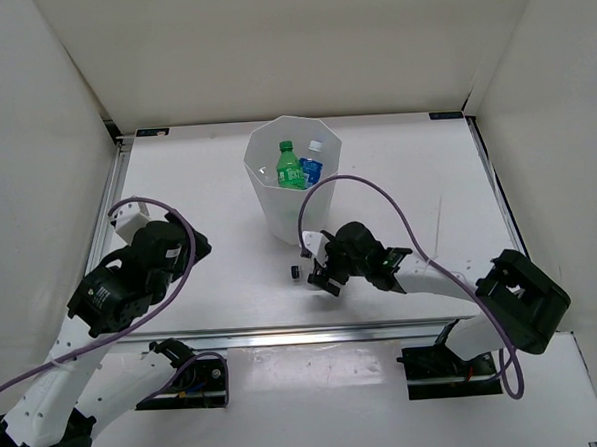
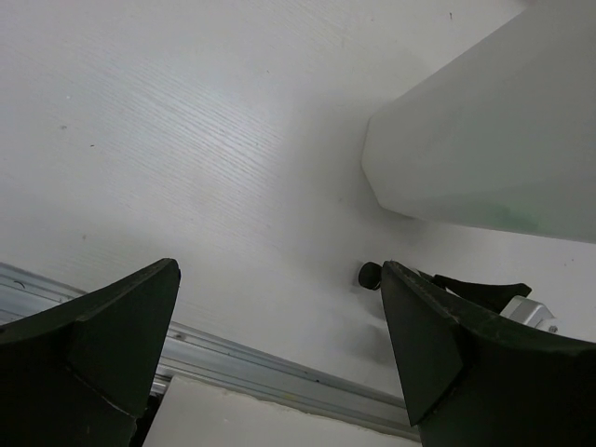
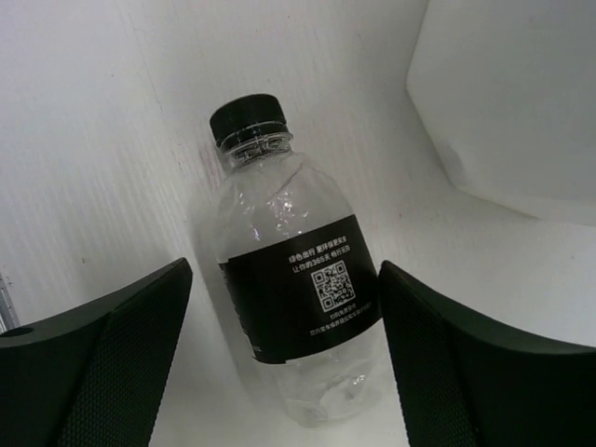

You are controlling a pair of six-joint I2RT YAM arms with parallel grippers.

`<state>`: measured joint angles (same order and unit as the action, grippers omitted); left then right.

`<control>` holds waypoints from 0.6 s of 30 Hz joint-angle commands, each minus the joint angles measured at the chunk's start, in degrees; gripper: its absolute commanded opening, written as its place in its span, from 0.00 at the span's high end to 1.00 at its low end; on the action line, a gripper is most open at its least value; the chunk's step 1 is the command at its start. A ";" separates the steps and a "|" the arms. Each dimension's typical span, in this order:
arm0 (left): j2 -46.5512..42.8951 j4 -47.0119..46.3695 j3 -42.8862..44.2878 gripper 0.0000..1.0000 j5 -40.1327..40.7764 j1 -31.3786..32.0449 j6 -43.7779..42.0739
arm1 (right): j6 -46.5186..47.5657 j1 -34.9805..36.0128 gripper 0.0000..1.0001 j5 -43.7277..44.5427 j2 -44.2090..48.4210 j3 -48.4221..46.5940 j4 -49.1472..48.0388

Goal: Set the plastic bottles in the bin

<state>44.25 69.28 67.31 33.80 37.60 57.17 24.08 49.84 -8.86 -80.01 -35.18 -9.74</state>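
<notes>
On the tabletop, beside the bin: short bottle between open jaws
It lies on its side; the right jaws stand apart at both sides, not touching it. The left jaws are wide open, empty. A green bottle and a blue-labelled bottle are inside the bin

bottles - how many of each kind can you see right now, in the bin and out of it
green bottle, in the bin: 1
clear bottle with blue label, in the bin: 1
short clear bottle with black label and cap, lying on the table: 1
total in view: 3 (the bin's lower part is hidden and may hold more)
</notes>
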 commanded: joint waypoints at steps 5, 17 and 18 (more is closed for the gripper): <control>-0.30 0.43 -0.07 0.00 1.00 -0.08 1.89 | -5.96 -0.71 0.34 -4.85 0.72 -4.27 5.95; -4.78 -2.74 -5.95 0.00 2.15 -0.08 4.97 | -15.90 0.96 0.76 -4.23 9.51 -4.81 18.34; -5.40 -2.74 -6.57 0.00 2.15 -0.08 4.97 | -15.90 0.96 0.72 -4.23 10.65 -4.81 18.96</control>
<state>40.34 68.12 61.87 34.61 37.60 61.23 10.22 50.04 -13.41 -72.64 -40.36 5.61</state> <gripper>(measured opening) 0.998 0.251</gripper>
